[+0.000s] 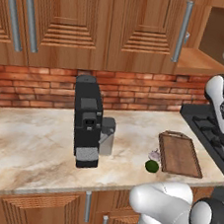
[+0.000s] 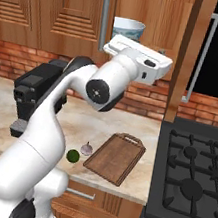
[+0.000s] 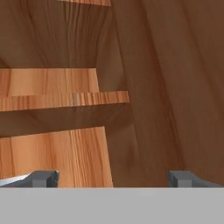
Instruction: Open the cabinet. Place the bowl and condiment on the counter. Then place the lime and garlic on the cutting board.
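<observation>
The gripper (image 3: 112, 178) is raised inside the open cabinet (image 2: 191, 54), its jaws spread wide with nothing between them; the two dark fingertips (image 3: 43, 178) stand far apart at the near edge of the hand view. Straight ahead of the jaws lie bare wooden shelves (image 3: 57, 99), one above the other, and to one side of them a plain wooden wall of the cabinet interior. In the right base view the white hand sits at shelf height, and the bowl (image 2: 128, 29) rests on the shelf just behind and above it, partly hidden by the hand; whether the hand touches the bowl cannot be told. Well below the jaws, on the counter (image 1: 30, 144), the cutting board (image 1: 179, 153) lies flat near the front edge beside the stove (image 2: 189, 181). The lime (image 1: 151, 165) and the garlic (image 1: 154, 154) sit on the stone just beside the board's long edge, close to each other, neither on the board. Farther along the counter stands a black coffee machine (image 1: 86, 121) against the brick wall (image 1: 37, 87)
</observation>
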